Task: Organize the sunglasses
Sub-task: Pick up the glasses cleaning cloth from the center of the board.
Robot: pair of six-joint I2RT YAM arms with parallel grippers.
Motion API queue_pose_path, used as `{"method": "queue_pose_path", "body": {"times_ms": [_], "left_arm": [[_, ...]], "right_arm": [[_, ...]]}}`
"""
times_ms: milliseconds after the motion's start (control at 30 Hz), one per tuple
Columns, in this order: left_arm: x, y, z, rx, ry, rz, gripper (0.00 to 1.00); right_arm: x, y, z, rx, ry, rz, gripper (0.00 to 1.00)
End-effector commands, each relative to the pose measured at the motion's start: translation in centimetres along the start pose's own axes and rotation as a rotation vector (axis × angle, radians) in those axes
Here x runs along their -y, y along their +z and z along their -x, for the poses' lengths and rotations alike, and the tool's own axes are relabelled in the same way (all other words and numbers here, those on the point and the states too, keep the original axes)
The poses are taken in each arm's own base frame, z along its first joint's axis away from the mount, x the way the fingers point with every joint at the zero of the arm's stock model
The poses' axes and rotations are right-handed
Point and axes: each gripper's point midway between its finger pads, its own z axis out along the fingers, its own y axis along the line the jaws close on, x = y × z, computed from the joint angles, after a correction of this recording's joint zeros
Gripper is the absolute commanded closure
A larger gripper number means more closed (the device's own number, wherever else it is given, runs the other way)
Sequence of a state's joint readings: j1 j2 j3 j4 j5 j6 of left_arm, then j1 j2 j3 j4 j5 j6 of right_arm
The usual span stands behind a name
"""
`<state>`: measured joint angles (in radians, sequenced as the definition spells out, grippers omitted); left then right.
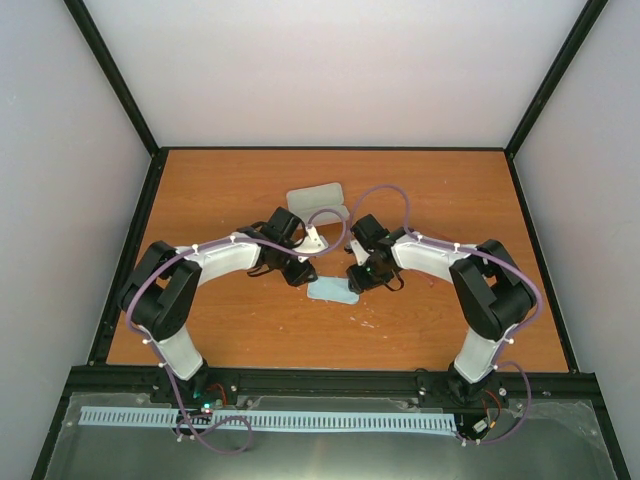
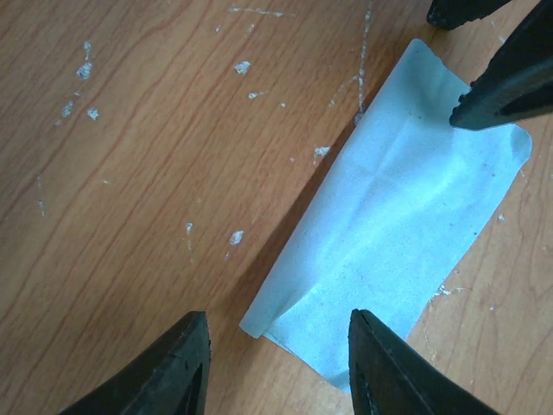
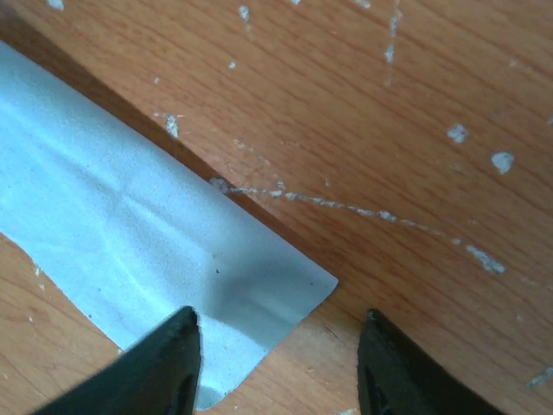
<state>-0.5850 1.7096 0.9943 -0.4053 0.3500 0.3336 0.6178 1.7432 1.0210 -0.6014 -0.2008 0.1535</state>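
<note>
Left gripper [image 2: 276, 316] and right gripper [image 3: 278, 313] are hovering with jaws standing apart, gripping nothing, over opposite ends of the cloth [image 2: 397, 207]. The cloth is lying folded as a thin, matte, pale-blue oblong on the scuffed wood-grain table [image 2: 130, 173]. Judged step: cloth-folding, seemingly done. The next move is likely calling for leaving it on the table. The sunglasses are not showing in any view.

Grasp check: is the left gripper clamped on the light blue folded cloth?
No, the left gripper stands open; the light blue cloth lies on the wooden table.
</note>
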Motion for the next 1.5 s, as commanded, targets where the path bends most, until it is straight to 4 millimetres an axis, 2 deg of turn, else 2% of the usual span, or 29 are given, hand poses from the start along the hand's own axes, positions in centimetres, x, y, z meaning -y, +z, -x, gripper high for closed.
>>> {"method": "queue_pose_path", "body": {"times_ms": [0, 67, 100, 800, 967, 1100, 1233, 1467], "left_arm": [[0.6, -0.3, 1.0, 0.023, 0.04, -0.023, 0.54], [0.7, 0.1, 0.6, 0.013, 0.039, -0.025, 0.54], [0.6, 0.2, 0.5, 0.012, 0.037, -0.024, 0.54], [0.4, 2.1, -0.5, -0.031, 0.047, -0.026, 0.6], [0.2, 2.5, -0.8, -0.039, 0.051, -0.022, 0.62], [0.0, 2.8, -1.0, -0.043, 0.05, -0.016, 0.67], [0.0, 2.9, -0.9, -0.042, 0.05, -0.018, 0.77], [0.0, 2.8, -0.6, -0.034, 0.052, -0.015, 0.91]], "right_arm": [[-0.2, 0.4, 0.4, -0.003, -0.008, 0.002, 0.56], [-0.2, 0.6, 0.2, -0.014, -0.006, 0.005, 0.66], [-0.2, 0.7, 0.1, -0.018, -0.005, 0.005, 0.67], [0.0, 2.0, -0.4, -0.048, 0.009, 0.011, 0.69], [0.1, 2.5, -0.8, -0.065, 0.012, 0.01, 0.73], [0.2, 2.7, -1.0, -0.075, 0.011, 0.009, 0.74], [0.3, 2.8, -1.0, -0.078, 0.01, 0.005, 0.78], [0.2, 2.7, -0.5, -0.074, 0.003, 0.004, 0.95]]}}
